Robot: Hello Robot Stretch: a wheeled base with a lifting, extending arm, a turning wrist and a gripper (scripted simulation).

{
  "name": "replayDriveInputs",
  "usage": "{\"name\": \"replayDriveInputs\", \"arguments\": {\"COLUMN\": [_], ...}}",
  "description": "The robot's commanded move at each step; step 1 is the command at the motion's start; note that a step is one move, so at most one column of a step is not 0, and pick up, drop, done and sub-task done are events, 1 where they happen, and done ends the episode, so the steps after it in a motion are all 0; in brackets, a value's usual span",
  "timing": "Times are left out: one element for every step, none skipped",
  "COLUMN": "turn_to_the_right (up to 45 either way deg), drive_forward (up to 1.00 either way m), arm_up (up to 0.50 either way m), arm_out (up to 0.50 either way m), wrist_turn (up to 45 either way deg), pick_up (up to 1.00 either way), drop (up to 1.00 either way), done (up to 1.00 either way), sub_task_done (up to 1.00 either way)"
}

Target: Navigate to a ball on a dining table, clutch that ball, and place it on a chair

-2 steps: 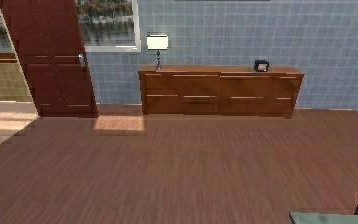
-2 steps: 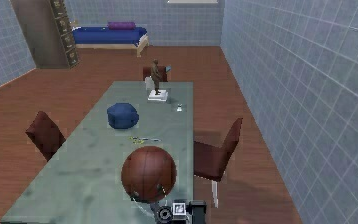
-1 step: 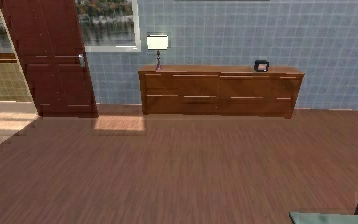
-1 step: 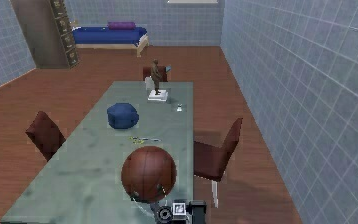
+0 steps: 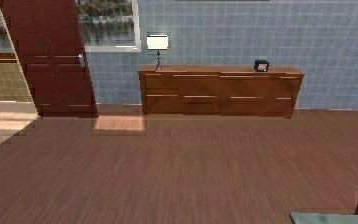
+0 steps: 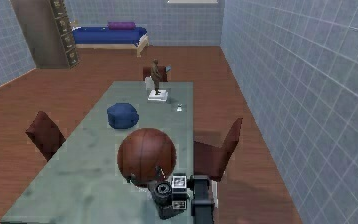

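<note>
A large brown ball (image 6: 147, 157) sits at the near end of the long grey-green dining table (image 6: 87, 150) in the arm side view. My gripper (image 6: 168, 194) is at the bottom edge, right against the ball's lower right side, beside its two white marker squares. The ball lies at the gripper's far end over the tabletop, so I cannot tell whether it holds anything. A dark red chair (image 6: 44, 132) stands at the table's left side. Another chair (image 6: 223, 150) stands at its right side, close to the ball.
On the table lie a blue rounded thing (image 6: 120, 116), a white flat thing (image 6: 162, 97) and a small dark figure (image 6: 159, 72). A blue bed (image 6: 107, 36) stands at the far wall. The forward view has a wooden sideboard (image 5: 222, 92), lamp (image 5: 158, 44) and door (image 5: 52, 55) across open floor.
</note>
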Motion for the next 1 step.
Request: {"name": "replayDriveInputs", "arguments": {"turn_to_the_right": [0.0], "drive_forward": [0.00], "arm_up": [0.24], "arm_out": [0.00], "wrist_turn": [0.0], "pick_up": [0.00], "drop": [0.00], "done": [0.00], "sub_task_done": [0.00]}}
